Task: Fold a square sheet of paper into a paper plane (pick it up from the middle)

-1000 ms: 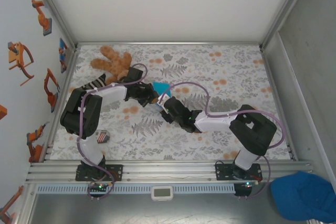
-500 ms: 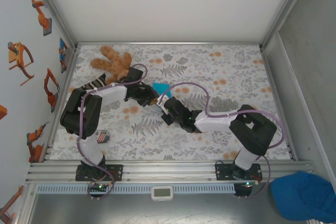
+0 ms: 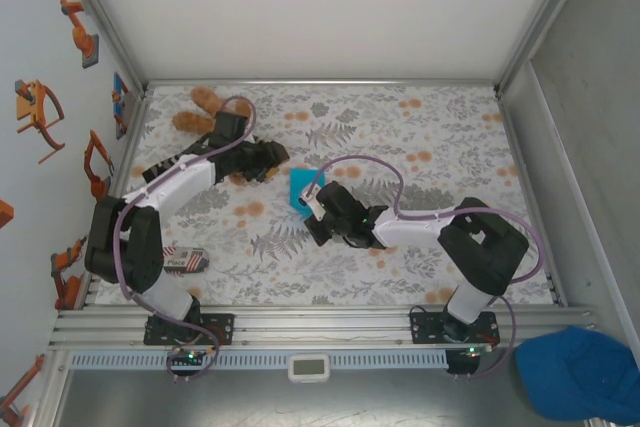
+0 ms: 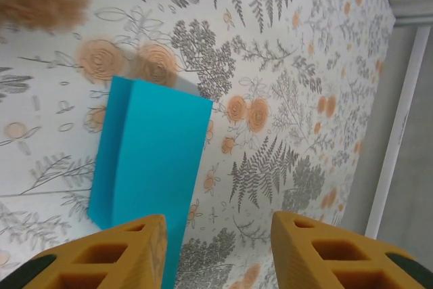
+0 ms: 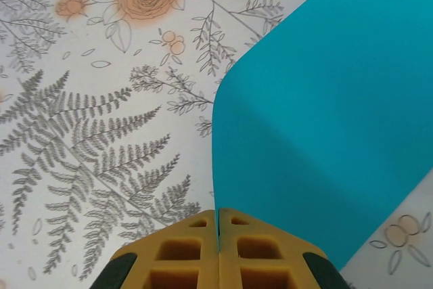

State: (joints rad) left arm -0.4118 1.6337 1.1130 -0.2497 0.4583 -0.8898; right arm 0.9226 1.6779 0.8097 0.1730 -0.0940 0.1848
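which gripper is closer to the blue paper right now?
Right. The right gripper has its jaws shut on the edge of the blue paper sheet. The left gripper is open and apart from it, off to the sheet's left by the teddy bear.

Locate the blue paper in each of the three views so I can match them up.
Top external: blue paper just left of centre, at the tip of the right gripper.
Left wrist: paper left of centre, beyond the open left gripper.
Right wrist: paper across the right half, its edge pinched between the shut fingers.
Shared landmark: the flowered table cover under it.
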